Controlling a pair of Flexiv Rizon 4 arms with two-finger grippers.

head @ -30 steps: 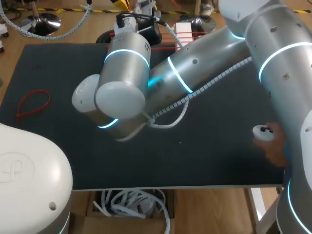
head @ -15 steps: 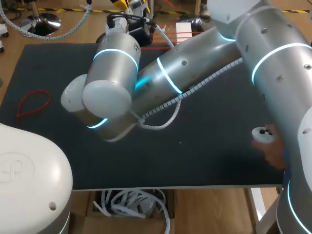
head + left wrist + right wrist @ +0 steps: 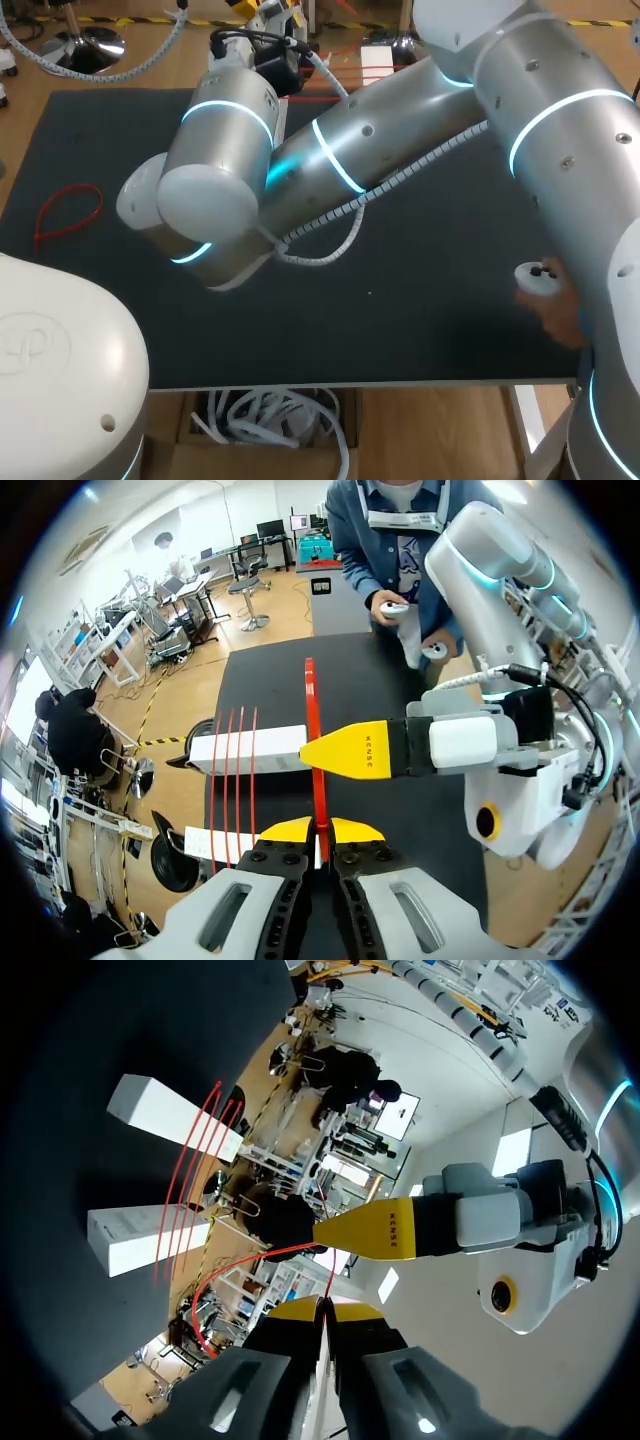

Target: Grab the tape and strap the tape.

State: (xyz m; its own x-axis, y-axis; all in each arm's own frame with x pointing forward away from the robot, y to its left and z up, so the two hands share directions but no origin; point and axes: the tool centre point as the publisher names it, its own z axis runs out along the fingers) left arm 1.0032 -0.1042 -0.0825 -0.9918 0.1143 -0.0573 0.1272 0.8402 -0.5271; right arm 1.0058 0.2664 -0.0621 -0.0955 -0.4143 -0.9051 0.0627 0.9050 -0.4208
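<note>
Looking at the left fingers (image 3: 285, 830) first: they're pinched tight on the red tape (image 3: 312, 720), which runs straight out ahead of them and crosses a yellow tip of the other arm. The right fingers (image 3: 295, 1310) look closed down too, with the thin red line curving right into the tips. I'd say both are holding the same tape, though the contact on that side is tiny, so no promises.

Just past the fingers are two white blocks (image 3: 250, 750) with four red strands (image 3: 232, 780) strung across them. In the head view all this sits at the far edge of the table (image 3: 430, 280), mostly hidden behind the right arm (image 3: 330, 170).

So progress-wise, the grab part looks done. Strapping is where it's at, I reckon. The held tape lies beside the four strands and isn't clearly seated across both blocks like they are, so that's what's left. There's also a loose red loop (image 3: 65, 215) lying near the table's left edge, not being touched.
</note>
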